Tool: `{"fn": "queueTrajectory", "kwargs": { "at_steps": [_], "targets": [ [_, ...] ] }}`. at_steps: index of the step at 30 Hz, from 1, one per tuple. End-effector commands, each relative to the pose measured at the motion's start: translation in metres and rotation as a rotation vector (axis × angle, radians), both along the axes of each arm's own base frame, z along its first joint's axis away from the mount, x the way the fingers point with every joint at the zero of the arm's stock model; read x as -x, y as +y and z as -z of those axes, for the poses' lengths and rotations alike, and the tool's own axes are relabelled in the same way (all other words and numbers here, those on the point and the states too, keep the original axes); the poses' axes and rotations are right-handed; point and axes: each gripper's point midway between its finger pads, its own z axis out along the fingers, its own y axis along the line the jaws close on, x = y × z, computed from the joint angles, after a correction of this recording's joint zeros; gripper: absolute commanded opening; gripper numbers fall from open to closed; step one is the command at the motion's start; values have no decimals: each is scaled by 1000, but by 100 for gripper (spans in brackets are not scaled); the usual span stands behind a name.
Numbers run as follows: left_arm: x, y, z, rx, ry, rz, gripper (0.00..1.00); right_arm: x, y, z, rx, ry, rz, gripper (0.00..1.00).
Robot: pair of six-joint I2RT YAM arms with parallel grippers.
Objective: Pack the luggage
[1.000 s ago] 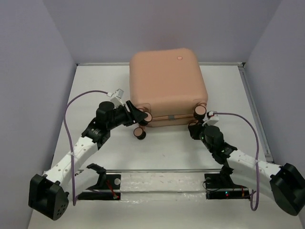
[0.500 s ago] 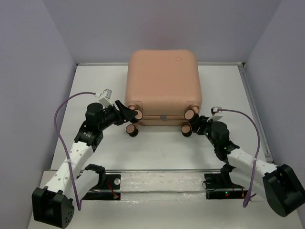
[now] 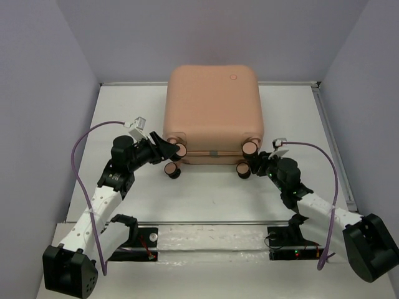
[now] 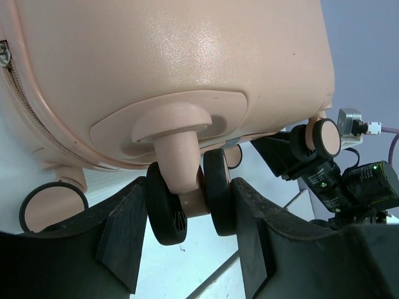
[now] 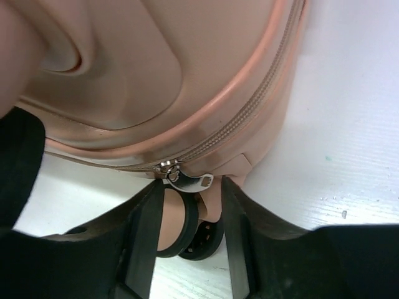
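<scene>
The luggage (image 3: pixel 212 109) is a peach-pink hard-shell suitcase, zipped closed and lying flat mid-table with its wheels towards me. My left gripper (image 3: pixel 173 149) is shut on its upper near-left wheel (image 3: pixel 181 149). In the left wrist view both fingers (image 4: pixel 124 230) press the black twin wheel (image 4: pixel 190 205) under the shell (image 4: pixel 168 56). My right gripper (image 3: pixel 251 164) is closing on the lower near-right wheel (image 3: pixel 244 169). In the right wrist view that wheel (image 5: pixel 187 227) sits between the fingers (image 5: pixel 146 230), below the silver zipper pull (image 5: pixel 190 182).
A metal rail (image 3: pixel 212 222) with black arm mounts runs across the near table edge. Grey walls enclose the left, back and right sides. A raised strip (image 3: pixel 331 131) borders the table's right side. The right arm (image 4: pixel 340 180) shows in the left wrist view.
Since one second ago the suitcase has shifted slightly left and away and settled flat, only the left gripper moving with its wheel. In the last half second almost nothing moved.
</scene>
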Motion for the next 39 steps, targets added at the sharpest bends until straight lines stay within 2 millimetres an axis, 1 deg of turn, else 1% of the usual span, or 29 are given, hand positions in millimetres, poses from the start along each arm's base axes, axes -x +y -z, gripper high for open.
{"fn": "queueTrajectory", "kwargs": {
  "at_steps": [1, 2, 3, 5, 6, 8, 9, 11, 12, 13, 17, 20, 21, 22, 23, 24, 25, 26, 27, 28, 29, 30, 32, 33, 35, 36, 37, 38, 39],
  "targets": [
    [17, -19, -57, 69, -239, 163, 6, -17, 11, -58, -35, -189, -37, 42],
    [18, -19, -58, 71, -244, 163, 6, -19, 12, -55, -27, -181, -39, 39],
    [18, -19, -58, 75, -243, 163, 6, -21, 15, -60, -31, -194, -48, 37],
    [18, -19, -57, 77, -239, 161, 6, -22, 20, -57, -35, -190, -69, 34],
    [19, -19, -57, 76, -237, 161, 6, -23, 21, -63, -46, -215, -70, 29],
    [19, -19, -55, 79, -230, 161, 6, -23, 18, -62, -52, -226, -58, 27],
    [19, -19, -54, 79, -230, 160, 6, -24, 18, -67, -62, -244, -51, 20],
    [19, -19, -52, 78, -225, 160, 6, -24, 17, -68, -67, -252, -44, 15],
    [19, -19, -51, 78, -221, 158, 6, -24, 16, -70, -69, -260, -42, 10],
    [18, -19, -50, 79, -221, 158, 6, -24, 14, -68, -66, -257, -32, 8],
    [18, -19, -50, 88, -222, 159, 6, -21, 12, -63, -72, -258, -28, 7],
    [19, -22, -50, 114, -213, 170, 6, -15, 20, -62, -133, -245, -55, 7],
    [20, -24, -53, 130, -226, 184, 6, -5, 37, -64, -177, -242, -99, 7],
    [21, -27, -52, 153, -205, 195, 6, 2, 50, -55, -178, -212, -129, 7],
    [21, -29, -58, 168, -230, 201, 6, 2, 57, -52, -170, -205, -90, 7],
    [21, -31, -61, 183, -234, 207, 6, 27, 95, -49, -152, -200, -188, 7],
    [24, -35, -63, 208, -220, 216, 6, 31, 116, -60, -152, -218, -200, 7],
    [25, -37, -72, 228, -247, 224, 6, 29, 126, -41, -96, -186, -156, 7],
    [26, -40, -76, 243, -251, 230, 6, 35, 143, -40, -82, -190, -166, 7],
    [32, -49, -79, 272, -237, 255, 6, 51, 180, -61, -127, -226, -220, 7],
    [32, -52, -87, 290, -260, 249, 6, 49, 190, -61, -108, -238, -179, 7],
    [34, -57, -90, 304, -261, 257, 6, 49, 206, -38, -17, -232, -185, 7],
    [38, -66, -95, 325, -265, 272, 6, 52, 235, -36, -5, -235, -222, 7],
    [43, -71, -99, 341, -268, 288, 6, 56, 258, -44, -70, -233, -281, 7],
    [45, -74, -101, 356, -265, 296, 6, 65, 278, -48, -120, -230, -367, 7],
    [47, -75, -103, 366, -265, 299, 6, 76, 301, -62, -178, -231, -468, 7],
    [47, -75, -104, 371, -265, 301, 6, 83, 313, -58, -194, -216, -522, 7],
    [48, -75, -106, 375, -269, 303, 6, 91, 325, -63, -229, -216, -581, 7],
    [49, -75, -109, 385, -269, 305, 6, 108, 343, -82, -304, -231, -680, 7]
  ]
}}
